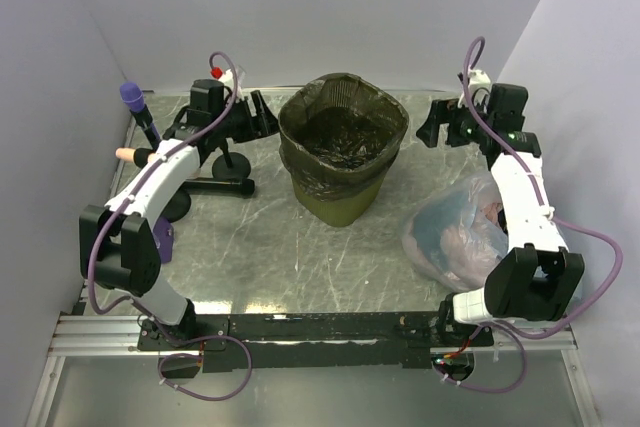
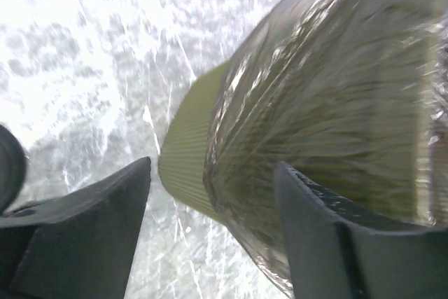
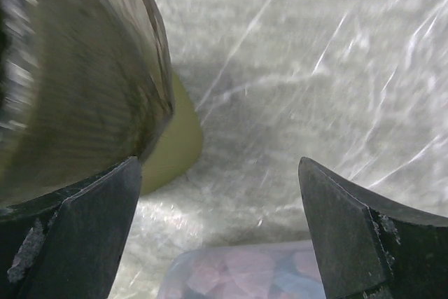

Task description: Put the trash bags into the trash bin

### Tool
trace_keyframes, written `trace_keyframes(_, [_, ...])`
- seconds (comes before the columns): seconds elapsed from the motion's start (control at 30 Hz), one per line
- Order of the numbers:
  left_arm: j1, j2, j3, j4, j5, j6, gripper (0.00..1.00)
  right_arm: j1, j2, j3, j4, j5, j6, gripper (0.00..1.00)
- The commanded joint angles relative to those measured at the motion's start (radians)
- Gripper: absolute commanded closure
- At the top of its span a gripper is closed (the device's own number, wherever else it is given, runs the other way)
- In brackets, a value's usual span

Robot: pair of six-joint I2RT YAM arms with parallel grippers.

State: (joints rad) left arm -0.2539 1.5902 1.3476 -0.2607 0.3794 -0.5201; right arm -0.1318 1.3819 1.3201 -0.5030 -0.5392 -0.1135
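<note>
A thin, crinkly dark grey translucent plastic trash bag (image 1: 343,137) lines the olive-green slatted plastic trash bin (image 1: 335,209) at the centre of the marbled grey desk (image 1: 260,247), its edge folded over the rim. The left hand (image 1: 262,115), at the bin's upper left, is spread and empty. The right hand (image 1: 436,125), at the bin's upper right, is spread wide too.

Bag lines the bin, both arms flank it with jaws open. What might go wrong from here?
The left jaws stand open close beside the trash bag draped over the trash bin; retreating carelessly might snag the film and drag it off the rim. The right arm runs close by the clear bag; swinging back may shove it.
</note>
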Motion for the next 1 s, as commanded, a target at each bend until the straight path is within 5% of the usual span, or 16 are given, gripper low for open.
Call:
trace_keyframes(0.0, [0.010,-0.061,0.068,0.021,-0.034,0.057,0.16,-0.006,-0.043,0.149,0.057,-0.034,-0.017,0.01])
trace_keyframes(0.07, [0.011,-0.062,0.093,0.029,-0.025,0.066,0.08,0.012,-0.024,0.235,0.041,-0.088,-0.020,0.01])
trace_keyframes(0.3, [0.013,-0.079,0.165,0.057,0.016,0.088,0.08,0.311,0.101,0.505,-0.138,-0.094,-0.269,0.14])
trace_keyframes(0.4, [0.013,-0.111,0.165,0.060,0.010,0.094,0.08,0.394,0.215,0.634,-0.312,-0.139,-0.369,0.43])
trace_keyframes(0.5, [0.015,-0.153,0.147,0.058,-0.002,0.114,0.08,0.449,0.371,0.802,-0.533,-0.125,-0.423,0.90])
trace_keyframes(0.53, [0.015,-0.170,0.139,0.057,-0.007,0.120,0.08,0.460,0.432,0.870,-0.599,-0.113,-0.440,0.99])
trace_keyframes(0.7, [0.022,-0.226,0.101,0.070,-0.004,0.129,0.08,0.534,0.631,1.021,-0.775,-0.058,-0.532,1.00])
trace_keyframes(0.97, [0.030,-0.272,0.052,0.081,-0.010,0.126,0.09,0.635,0.640,0.766,-0.767,0.031,-0.692,1.00])
